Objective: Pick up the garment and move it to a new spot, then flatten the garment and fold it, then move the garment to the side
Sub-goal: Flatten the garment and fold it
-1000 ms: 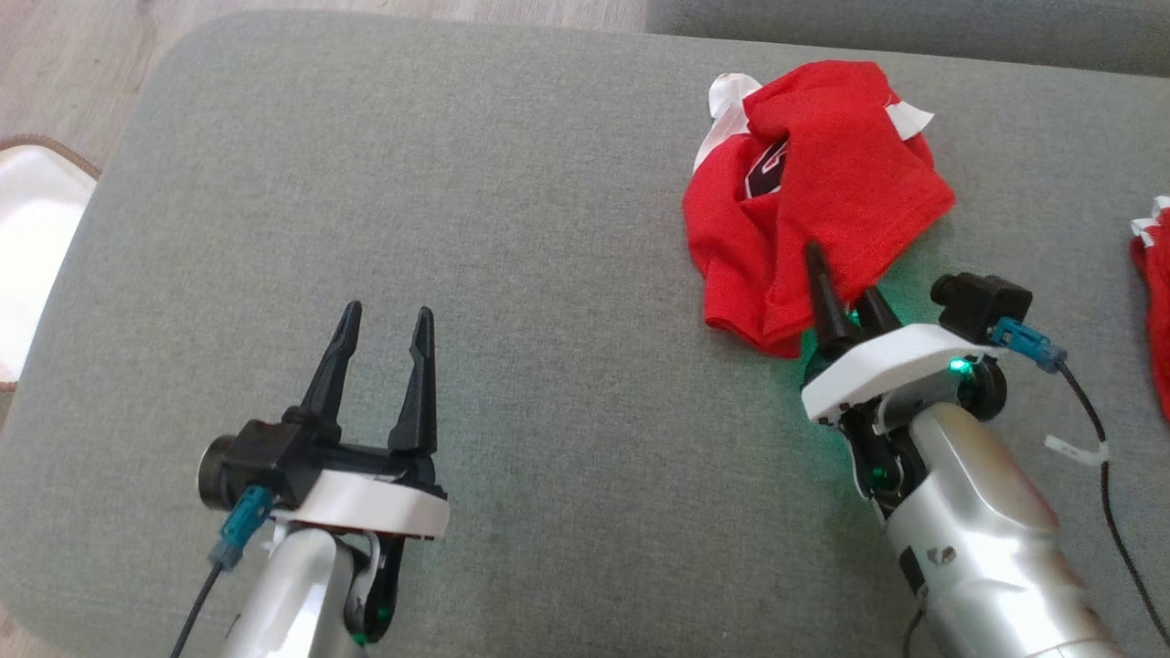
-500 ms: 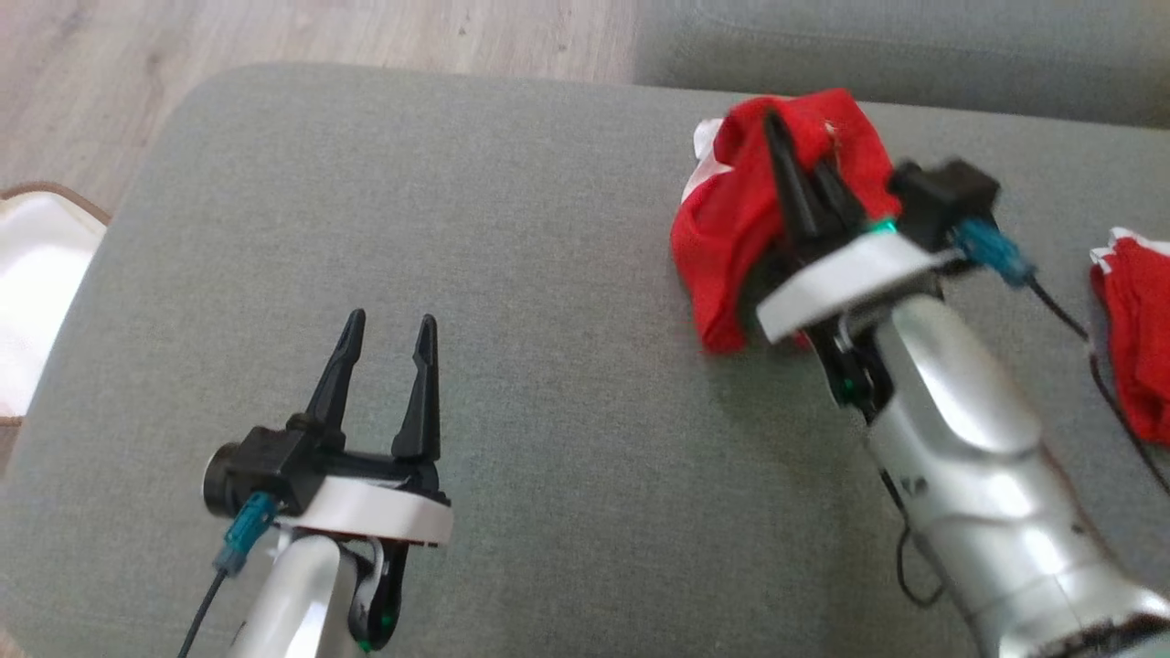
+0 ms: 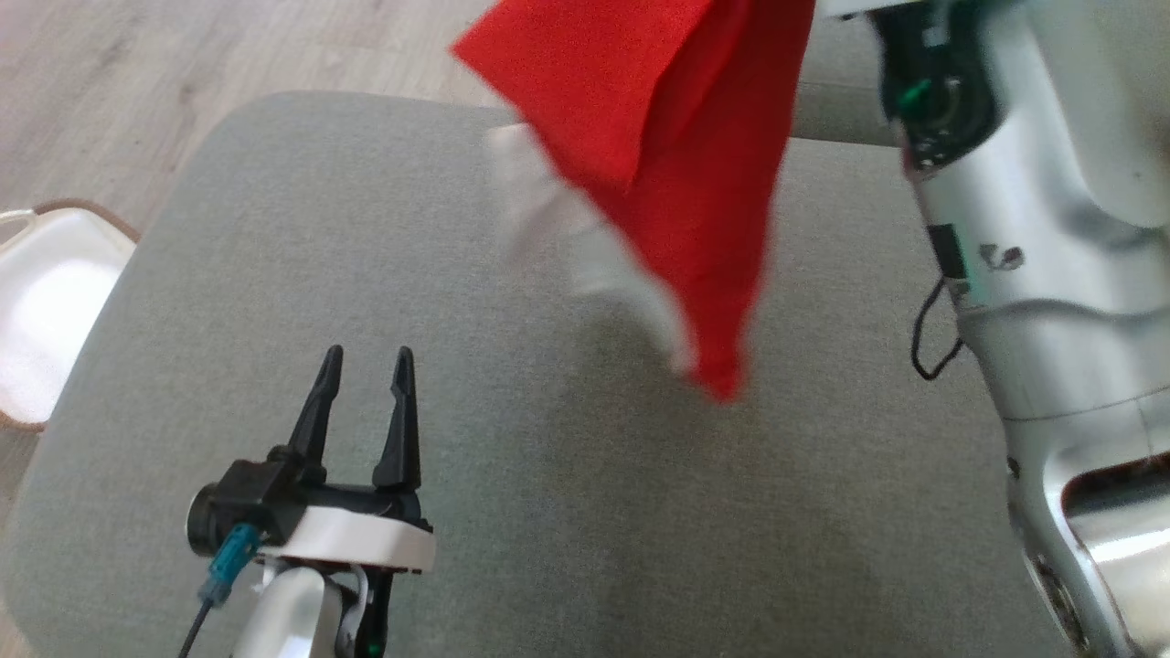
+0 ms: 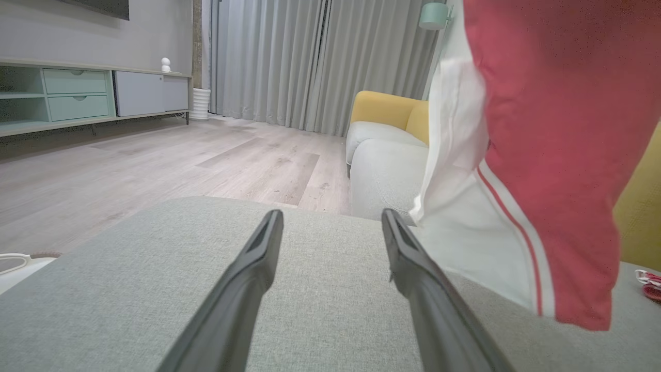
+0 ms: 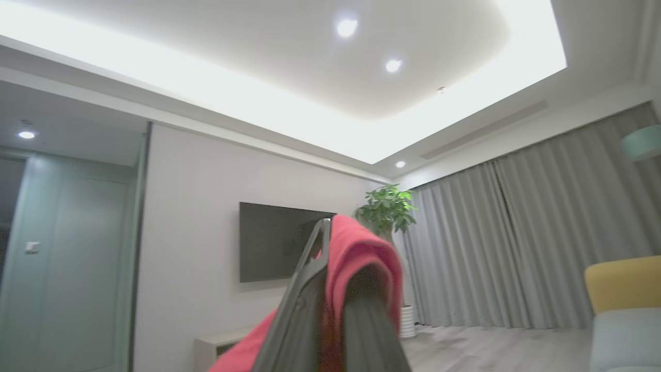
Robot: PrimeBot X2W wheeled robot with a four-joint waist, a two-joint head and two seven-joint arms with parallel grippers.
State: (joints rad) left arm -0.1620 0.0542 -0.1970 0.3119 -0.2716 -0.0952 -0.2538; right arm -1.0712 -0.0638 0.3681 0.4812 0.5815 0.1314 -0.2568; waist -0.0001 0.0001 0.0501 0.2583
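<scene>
The red garment (image 3: 676, 155) with white trim hangs in the air above the grey cushion (image 3: 512, 512), its lower tip near the cushion's middle. From the left wrist it appears as red and white cloth (image 4: 537, 155) hanging to the right of the fingers. My right gripper (image 5: 338, 294) is shut on a fold of the garment (image 5: 361, 253), fingers pointing up towards the ceiling; in the head view its silver arm (image 3: 1033, 219) rises at the right, fingertips out of frame. My left gripper (image 3: 364, 366) rests low at the front left, open and empty.
A white basket (image 3: 46, 302) stands on the wood floor left of the cushion. A second grey cushion edge (image 3: 841, 110) lies behind. A small red item (image 4: 651, 284) lies at the cushion's far right. A yellow and white sofa (image 4: 387, 134) stands beyond.
My right gripper has shut on the garment and lifted it high off the cushion. The head camera has tilted and shifted. The left gripper has stayed open in place.
</scene>
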